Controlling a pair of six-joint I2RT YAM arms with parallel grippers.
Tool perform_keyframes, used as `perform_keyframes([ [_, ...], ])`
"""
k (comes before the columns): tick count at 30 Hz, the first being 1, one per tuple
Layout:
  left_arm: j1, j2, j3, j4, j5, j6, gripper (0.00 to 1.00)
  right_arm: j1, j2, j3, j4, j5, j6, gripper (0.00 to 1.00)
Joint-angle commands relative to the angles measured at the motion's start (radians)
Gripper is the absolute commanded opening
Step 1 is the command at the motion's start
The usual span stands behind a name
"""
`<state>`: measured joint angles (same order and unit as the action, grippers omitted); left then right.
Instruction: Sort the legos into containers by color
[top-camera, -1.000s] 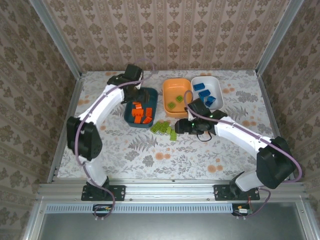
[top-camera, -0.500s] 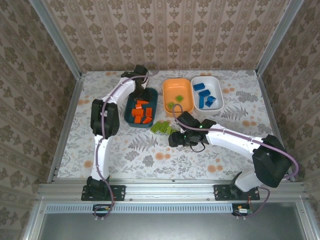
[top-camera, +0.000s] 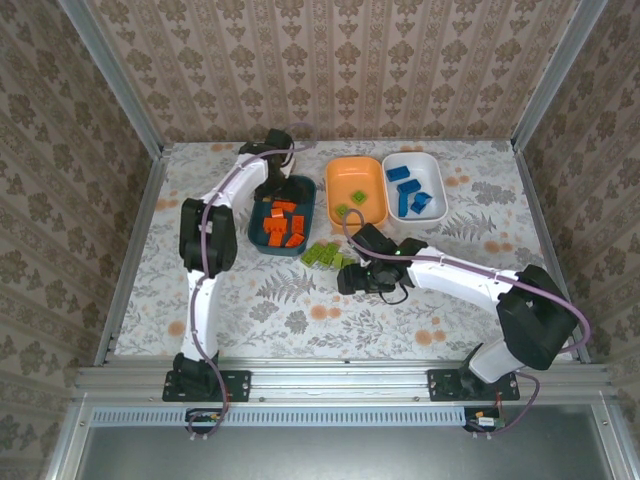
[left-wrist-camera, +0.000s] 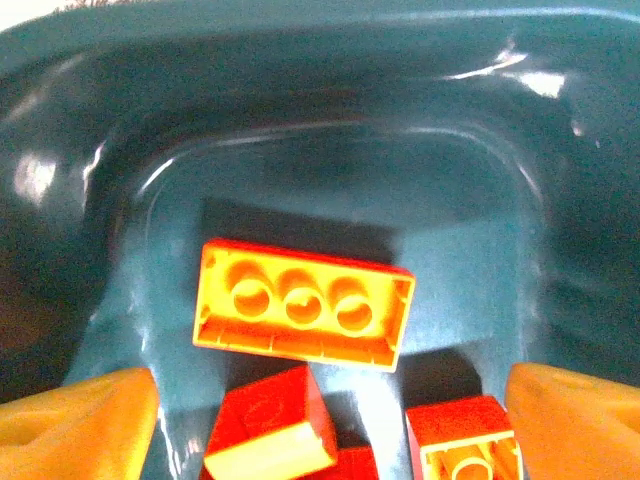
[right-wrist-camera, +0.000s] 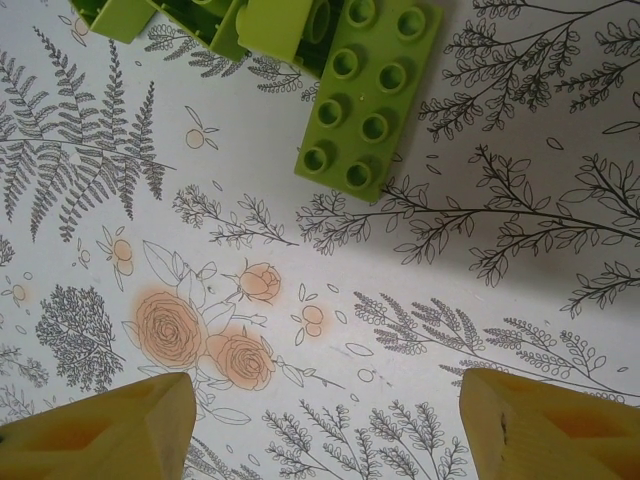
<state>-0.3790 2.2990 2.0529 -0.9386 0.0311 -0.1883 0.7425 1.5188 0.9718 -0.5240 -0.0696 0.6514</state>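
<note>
The fern-and-flower printed counter (top-camera: 300, 310) is the biggest thing here, boxed in by wallpapered walls (top-camera: 350, 60). Three glossy, rounded plastic bins sit toward the back: a dark teal bin (top-camera: 310, 200), an orange bin (top-camera: 350, 180) next to it and a white bin (top-camera: 432, 170) just beside that.

The left claw (left-wrist-camera: 330, 415) hangs over the dark teal bin, spread wide and empty. Below it are roughly six orange studded bricks (top-camera: 282, 225), one flipped (left-wrist-camera: 303, 305) with three hollow tubes showing.

The right claw (right-wrist-camera: 330, 430) is low over the counter, also spread and gripping nothing, right by the loose light green bricks (top-camera: 325, 255). Its black body blocks part of that pile, so no exact count. The nearest one (right-wrist-camera: 368, 95) has eight studs.

The orange bin holds two green ones (top-camera: 343, 210), and the white bin has four or five blue bricks (top-camera: 410, 195).
</note>
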Motion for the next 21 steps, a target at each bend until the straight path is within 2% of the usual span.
perform_keyframes([
  [1, 0.009, -0.176, -0.064, -0.016, 0.004, 0.0, 0.94, 0.004, 0.047, 0.062, -0.042, 0.036, -0.013, 0.72],
  [5, 0.008, -0.395, -0.287, 0.067, -0.003, -0.014, 0.99, 0.001, 0.137, 0.131, -0.07, 0.037, -0.042, 0.72],
  [13, 0.006, -0.822, -0.771, 0.194, 0.016, -0.085, 1.0, -0.01, 0.312, 0.256, -0.096, 0.066, -0.084, 0.69],
  [17, 0.005, -0.986, -0.912, 0.201, 0.036, -0.121, 1.0, -0.012, 0.385, 0.307, -0.116, 0.088, -0.092, 0.68],
  [21, 0.004, -1.094, -0.974, 0.181, 0.033, -0.137, 1.0, -0.012, 0.434, 0.345, -0.144, 0.136, -0.098, 0.67],
])
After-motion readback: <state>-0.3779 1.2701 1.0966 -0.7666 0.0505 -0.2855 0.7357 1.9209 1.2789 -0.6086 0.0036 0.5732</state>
